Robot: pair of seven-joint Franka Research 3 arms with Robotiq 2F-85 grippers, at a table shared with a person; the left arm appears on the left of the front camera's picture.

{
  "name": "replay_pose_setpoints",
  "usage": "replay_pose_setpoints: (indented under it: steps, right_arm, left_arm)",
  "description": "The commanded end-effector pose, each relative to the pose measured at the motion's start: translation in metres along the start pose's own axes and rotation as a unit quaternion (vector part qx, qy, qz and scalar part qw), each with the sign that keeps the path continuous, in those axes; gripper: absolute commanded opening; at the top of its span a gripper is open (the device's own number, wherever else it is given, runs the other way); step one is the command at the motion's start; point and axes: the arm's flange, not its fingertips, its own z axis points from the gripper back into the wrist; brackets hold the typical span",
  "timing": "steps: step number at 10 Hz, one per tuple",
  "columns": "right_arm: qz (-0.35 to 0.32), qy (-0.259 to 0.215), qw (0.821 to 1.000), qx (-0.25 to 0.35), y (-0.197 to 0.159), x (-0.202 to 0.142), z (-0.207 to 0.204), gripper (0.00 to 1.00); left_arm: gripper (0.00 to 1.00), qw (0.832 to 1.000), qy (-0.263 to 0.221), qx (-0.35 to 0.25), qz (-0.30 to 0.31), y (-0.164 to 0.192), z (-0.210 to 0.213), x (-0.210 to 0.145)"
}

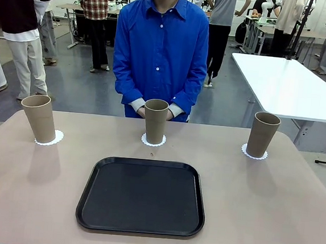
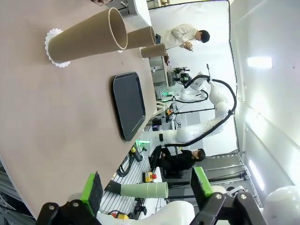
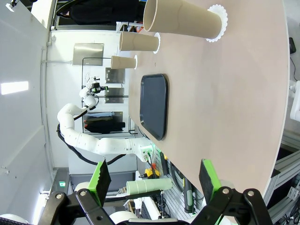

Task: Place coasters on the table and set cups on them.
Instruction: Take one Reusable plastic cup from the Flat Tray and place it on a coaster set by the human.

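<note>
Two black grippers with green pads, left gripper [image 2: 146,193] and right gripper [image 3: 153,182], gape wide and empty. Beyond the flat black tray [image 1: 141,196], three tan tapered cups [image 1: 155,120] stand on scalloped white coasters [image 1: 153,140] at ten, twelve and two o'clock, apparently spaced as separate place settings.

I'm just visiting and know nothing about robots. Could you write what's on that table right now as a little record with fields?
Table: beige, rounded corners
Cups: three tan tumblers, all upright: left cup, middle cup, right cup
Coasters: white scalloped discs, one under each cup: left coaster, middle coaster, right coaster
Tray: black, nothing on it, nearer the robot than the cups
Person: blue shirt, standing behind the middle cup
Left gripper: jaws open, holding nothing
Right gripper: jaws open, holding nothing
</note>
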Motion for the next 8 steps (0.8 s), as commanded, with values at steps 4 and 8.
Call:
replay_pose_setpoints:
  steps: [4, 8]
  right_arm:
    - [-0.003, 0.001, 1.0, -0.002, 0.0015, 0.0004, -0.0004, 1.0]
    - [-0.003, 0.001, 1.0, -0.002, 0.0015, 0.0004, -0.0004, 1.0]
  left_arm:
    - [1.0, 1.0, 0.0, -0.003, 0.001, -0.0022, 0.0016, -0.0022]
    - [1.0, 1.0, 0.0, -0.003, 0.001, -0.0022, 0.0016, -0.0022]
